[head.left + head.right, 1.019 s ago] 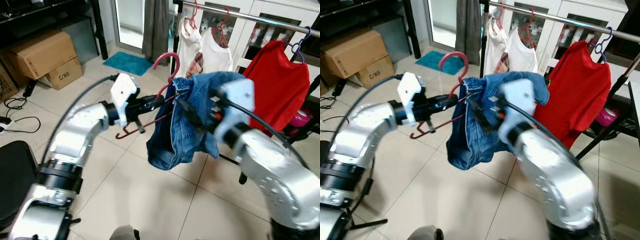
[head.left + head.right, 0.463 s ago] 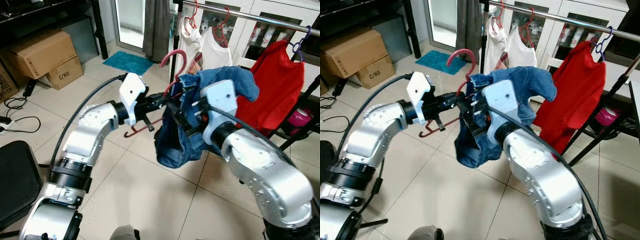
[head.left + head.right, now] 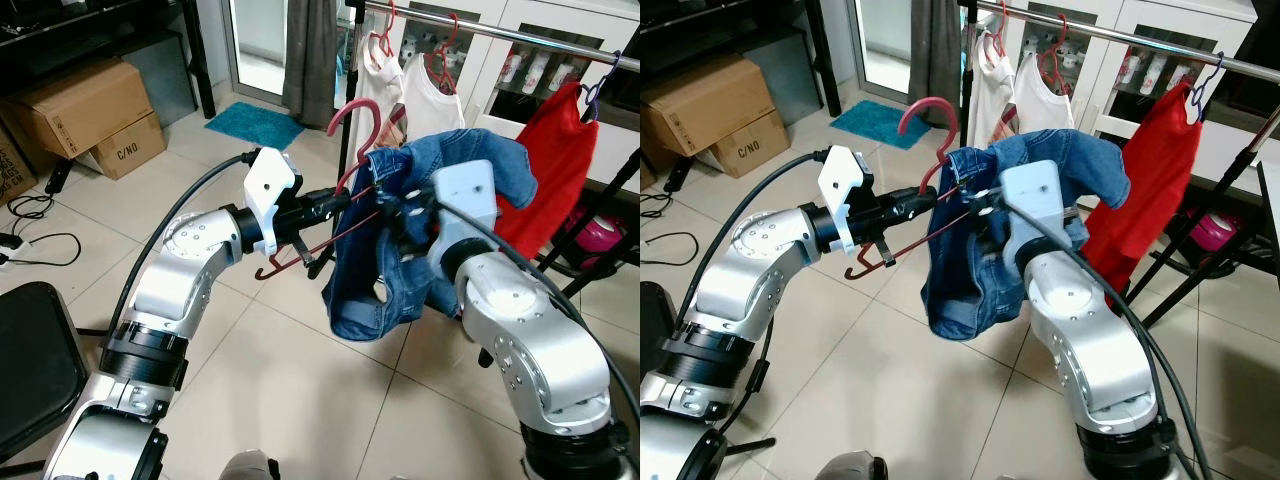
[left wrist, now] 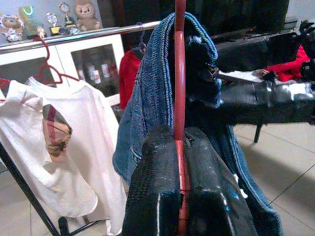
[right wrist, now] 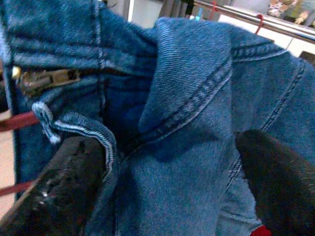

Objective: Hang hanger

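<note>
Your left gripper [image 4: 179, 196] clamps the red hanger [image 3: 352, 140] to keep it upright below the rail [image 3: 520, 35], while your right gripper [image 5: 167, 172], fingers spread, supports the jeans [image 3: 400, 250] on it.

The smaller cardboard box [image 3: 128, 146] on the floor bears the one readable marking, "C/NO."

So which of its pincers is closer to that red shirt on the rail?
Right. The right pincer, buried in the jeans, sits just beside the red shirt. The left pincer clamps the red hanger on the jeans' far side.
</note>
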Motion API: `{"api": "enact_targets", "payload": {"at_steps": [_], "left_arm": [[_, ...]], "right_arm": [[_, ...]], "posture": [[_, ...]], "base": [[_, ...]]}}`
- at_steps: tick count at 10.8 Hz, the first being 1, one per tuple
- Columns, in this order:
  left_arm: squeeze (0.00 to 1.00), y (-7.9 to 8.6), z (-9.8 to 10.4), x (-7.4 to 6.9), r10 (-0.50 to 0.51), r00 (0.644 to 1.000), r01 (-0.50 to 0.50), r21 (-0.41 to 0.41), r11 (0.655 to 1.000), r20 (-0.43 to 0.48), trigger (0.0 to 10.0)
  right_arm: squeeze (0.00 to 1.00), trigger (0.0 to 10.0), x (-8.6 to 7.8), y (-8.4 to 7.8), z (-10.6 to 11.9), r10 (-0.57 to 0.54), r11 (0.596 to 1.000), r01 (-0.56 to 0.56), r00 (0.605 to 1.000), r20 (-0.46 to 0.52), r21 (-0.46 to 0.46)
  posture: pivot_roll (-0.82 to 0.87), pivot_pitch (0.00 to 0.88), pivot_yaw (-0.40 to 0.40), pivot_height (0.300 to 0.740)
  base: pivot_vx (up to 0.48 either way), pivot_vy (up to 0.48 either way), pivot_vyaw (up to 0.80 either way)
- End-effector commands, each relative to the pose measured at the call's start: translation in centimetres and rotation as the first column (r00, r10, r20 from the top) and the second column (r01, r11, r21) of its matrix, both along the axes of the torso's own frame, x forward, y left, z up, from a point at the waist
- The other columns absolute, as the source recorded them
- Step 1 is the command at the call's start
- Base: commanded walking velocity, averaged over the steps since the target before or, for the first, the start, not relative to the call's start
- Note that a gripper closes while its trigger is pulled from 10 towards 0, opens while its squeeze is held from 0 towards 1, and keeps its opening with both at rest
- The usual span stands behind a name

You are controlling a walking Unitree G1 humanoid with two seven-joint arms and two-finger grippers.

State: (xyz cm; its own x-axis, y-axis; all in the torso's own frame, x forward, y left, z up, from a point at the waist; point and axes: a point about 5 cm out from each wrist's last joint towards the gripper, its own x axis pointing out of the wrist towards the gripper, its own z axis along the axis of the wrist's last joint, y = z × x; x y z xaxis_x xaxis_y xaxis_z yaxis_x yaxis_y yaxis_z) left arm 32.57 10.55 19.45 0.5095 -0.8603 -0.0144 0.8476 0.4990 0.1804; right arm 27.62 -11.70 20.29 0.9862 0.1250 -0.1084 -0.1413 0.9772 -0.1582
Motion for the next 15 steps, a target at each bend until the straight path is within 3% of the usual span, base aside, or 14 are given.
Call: {"api": "enact_targets", "payload": {"at_steps": [1, 6, 15], "left_arm": [[0.00, -0.1, 0.8, -0.4, -0.011, 0.999, 0.012, -0.012, 1.000, 0.036, 0.0], [0.00, 0.0, 0.1, -1.0, 0.006, 1.000, -0.006, -0.001, 1.000, 0.019, 0.0], [0.00, 0.5, -0.8, -1.2, 0.018, 1.000, -0.018, 0.032, 0.999, 0.000, 0.0]], "right_arm": [[0.00, 0.0, 0.2, -0.6, 0.5, -0.032, 0.999, 0.032, 0.999, 0.035, 0.010], [0.00, 0.0, -0.4, 0.2, 0.4, 0.040, 0.998, -0.043, 0.998, 0.047, 0.053], [0.00, 0.0, -0.8, 0.0, 0.7, 0.069, 0.994, -0.075, 0.995, 0.074, 0.079]], "posture": [[0.04, 0.027, 0.002, 0.740], [0.04, 0.053, -0.005, 0.740], [0.03, 0.022, -0.007, 0.740]], "base": [[0.000, 0.000, 0.00], [0.000, 0.000, 0.00], [0.000, 0.000, 0.00]]}}
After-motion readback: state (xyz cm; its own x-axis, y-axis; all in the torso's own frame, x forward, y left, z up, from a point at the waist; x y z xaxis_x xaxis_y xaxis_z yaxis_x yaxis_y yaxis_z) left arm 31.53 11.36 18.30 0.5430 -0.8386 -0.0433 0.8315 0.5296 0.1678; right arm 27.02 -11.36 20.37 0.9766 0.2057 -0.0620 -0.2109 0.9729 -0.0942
